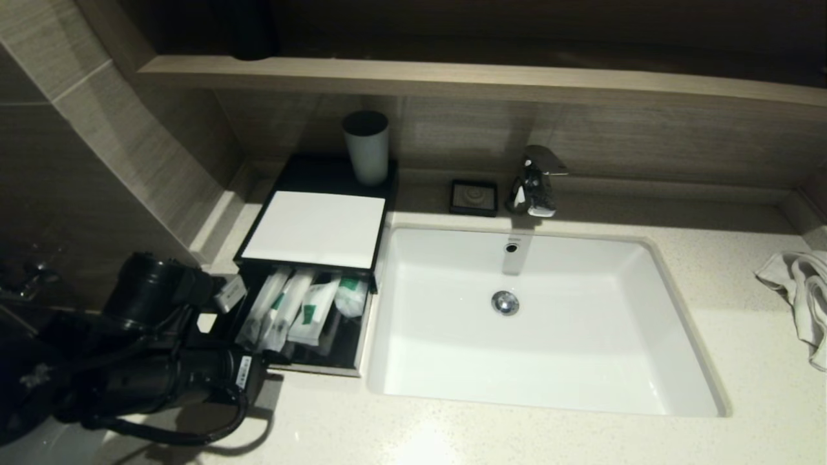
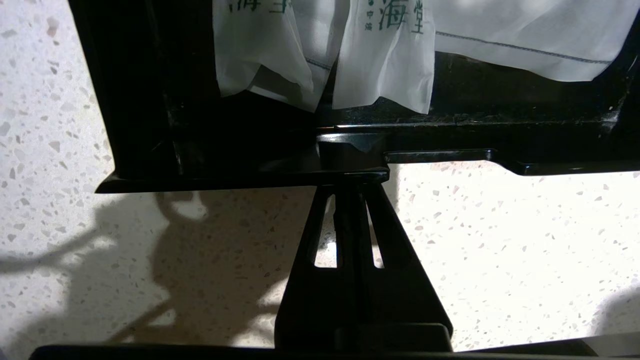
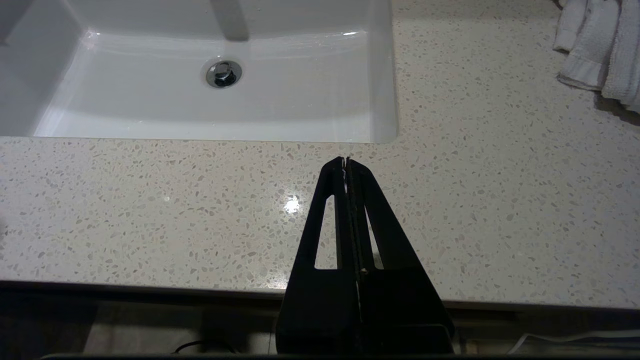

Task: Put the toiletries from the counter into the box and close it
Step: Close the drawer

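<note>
Cream-white speckled stone counter (image 3: 500, 200): polished, faintly glossy. White rectangular basin (image 1: 581, 361): smooth glazed finish. Low black rectangular box (image 1: 310, 171): glossy dark frame, matt white top panel. Translucent white plastic packets (image 1: 310, 310): thin, crinkled film. Chrome metal tap (image 1: 536, 181): shiny. White cloth towel (image 1: 804, 290): soft, rumpled weave.

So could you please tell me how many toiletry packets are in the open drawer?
4 visible: two long slim packets at the drawer's left, a flat green-labelled pouch beside them, and a small pouch at the right. Others may lie hidden underneath.
</note>
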You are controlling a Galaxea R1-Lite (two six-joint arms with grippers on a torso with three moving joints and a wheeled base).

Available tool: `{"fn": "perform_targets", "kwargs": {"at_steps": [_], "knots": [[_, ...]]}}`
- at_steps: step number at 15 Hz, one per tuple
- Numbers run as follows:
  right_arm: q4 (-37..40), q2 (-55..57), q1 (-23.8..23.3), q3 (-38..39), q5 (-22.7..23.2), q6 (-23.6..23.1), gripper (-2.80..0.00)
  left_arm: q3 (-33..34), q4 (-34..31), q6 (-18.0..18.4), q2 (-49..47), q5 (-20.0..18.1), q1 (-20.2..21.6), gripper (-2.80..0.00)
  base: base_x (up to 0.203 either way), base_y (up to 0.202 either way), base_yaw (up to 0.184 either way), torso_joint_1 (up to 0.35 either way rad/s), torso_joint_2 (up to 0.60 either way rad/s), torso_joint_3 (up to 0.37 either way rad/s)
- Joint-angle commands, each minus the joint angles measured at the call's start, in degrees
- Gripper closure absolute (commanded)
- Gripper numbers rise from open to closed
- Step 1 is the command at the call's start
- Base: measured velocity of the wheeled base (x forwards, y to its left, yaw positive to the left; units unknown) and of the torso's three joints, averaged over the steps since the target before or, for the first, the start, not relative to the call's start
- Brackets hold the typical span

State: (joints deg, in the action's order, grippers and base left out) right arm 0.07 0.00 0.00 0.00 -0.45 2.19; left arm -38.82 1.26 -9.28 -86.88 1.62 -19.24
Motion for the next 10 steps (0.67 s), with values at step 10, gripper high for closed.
{"fn": "perform_targets", "kwargs": {"at_steps": [10], "knots": [[0.0,0.0,0.0,0.0,0.0,0.0,0.0,-5.8,0.2,0.1,-4.4,1.2,0.1,0.0,0.0,0.0,0.0,0.0,0.0,0.0]]}}
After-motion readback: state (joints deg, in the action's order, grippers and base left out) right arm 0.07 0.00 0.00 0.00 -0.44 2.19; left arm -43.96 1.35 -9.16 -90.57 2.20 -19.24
